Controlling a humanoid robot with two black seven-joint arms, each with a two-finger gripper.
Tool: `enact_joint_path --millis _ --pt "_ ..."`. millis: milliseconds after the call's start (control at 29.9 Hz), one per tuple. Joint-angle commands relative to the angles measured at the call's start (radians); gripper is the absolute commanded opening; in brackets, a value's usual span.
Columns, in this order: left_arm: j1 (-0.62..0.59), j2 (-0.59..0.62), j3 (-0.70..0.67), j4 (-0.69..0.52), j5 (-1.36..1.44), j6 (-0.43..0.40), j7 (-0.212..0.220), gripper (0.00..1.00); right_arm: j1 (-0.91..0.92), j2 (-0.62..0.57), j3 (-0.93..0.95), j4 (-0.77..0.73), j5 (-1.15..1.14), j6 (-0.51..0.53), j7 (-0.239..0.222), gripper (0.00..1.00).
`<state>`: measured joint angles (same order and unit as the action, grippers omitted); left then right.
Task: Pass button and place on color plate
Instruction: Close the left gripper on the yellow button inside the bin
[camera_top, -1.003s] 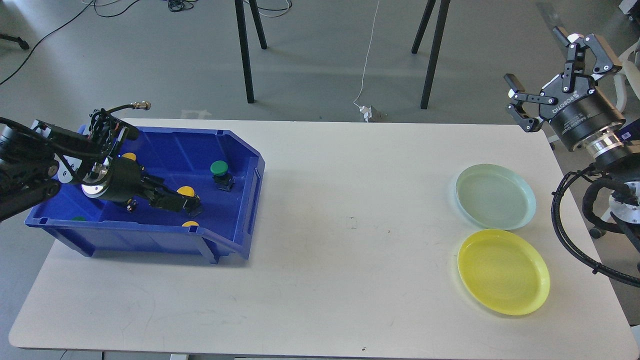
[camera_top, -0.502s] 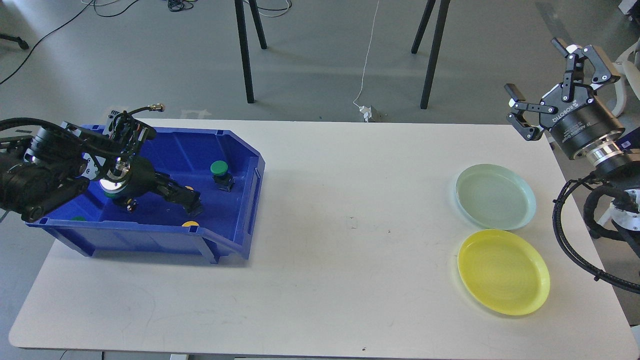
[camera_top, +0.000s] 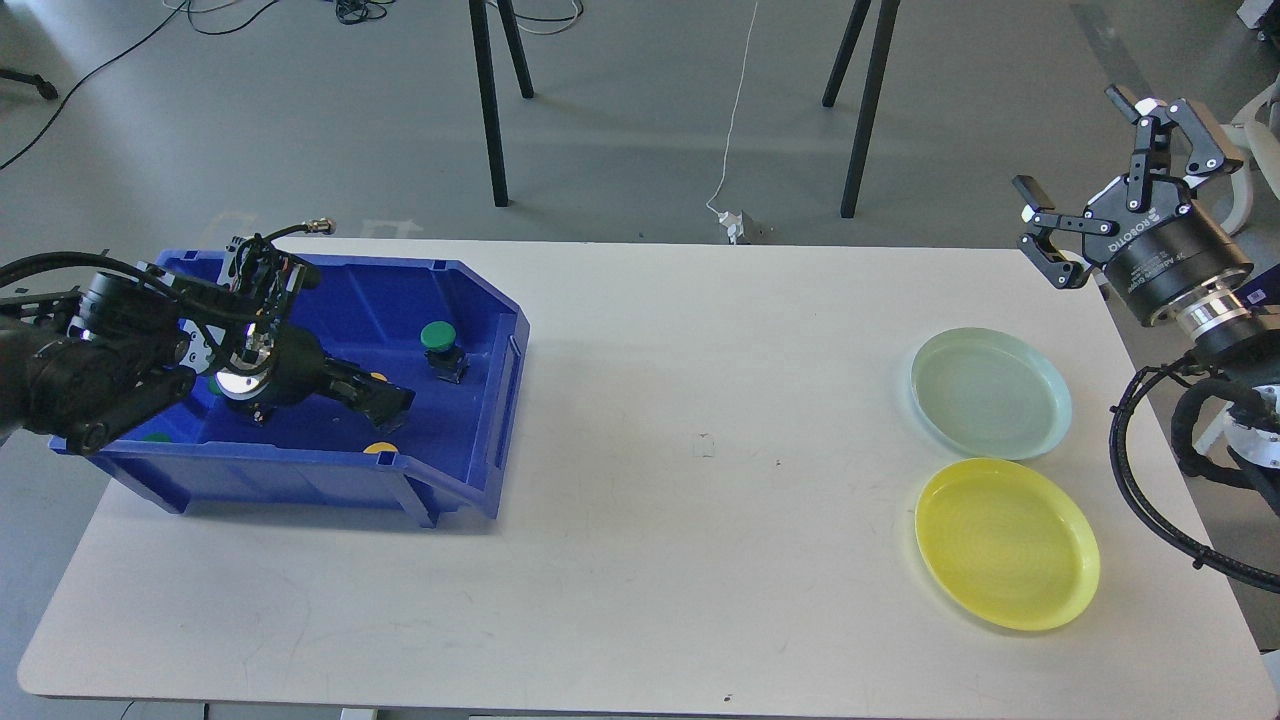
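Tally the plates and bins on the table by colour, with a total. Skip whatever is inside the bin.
Yellow plate: 1
Pale green plate: 1
Blue bin: 1
Total: 3

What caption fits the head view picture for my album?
Left gripper reaches into the blue bin of buttons while the open right gripper waits near the pale green plate.

Bright, even overhead light; the bench shows no glare, and a soft shadow hugs the bin at six o'clock.
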<state>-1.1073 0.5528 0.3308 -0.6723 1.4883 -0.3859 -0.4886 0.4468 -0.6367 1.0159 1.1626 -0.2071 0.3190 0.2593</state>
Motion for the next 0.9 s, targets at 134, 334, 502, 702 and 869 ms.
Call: enact_joint_path --millis 134,334,502,702,869 --pt "0.003 -0.016 -0.001 0.025 -0.005 0.009 0.0 0.68 -0.007 -0.003 0.0 0.0 0.0 0.0 0.0 0.99" --pt "0.009 -0.017 -0.001 0.028 -0.005 0.022 0.0 0.66 -0.017 -0.003 0.0 0.0 0.0 0.0 0.0 0.99" --pt "0.029 -0.017 -0.001 0.03 -0.006 0.032 0.0 0.64 -0.026 -0.003 0.001 0.0 0.0 0.0 0.001 0.99" --pt "0.041 -0.031 0.007 0.068 0.001 0.044 0.0 0.55 -0.028 -0.003 0.001 0.0 0.0 0.0 0.001 0.99" --pt "0.046 -0.033 0.007 0.069 0.004 0.045 0.0 0.33 -0.028 -0.003 0.001 0.0 0.0 0.0 0.001 0.99"
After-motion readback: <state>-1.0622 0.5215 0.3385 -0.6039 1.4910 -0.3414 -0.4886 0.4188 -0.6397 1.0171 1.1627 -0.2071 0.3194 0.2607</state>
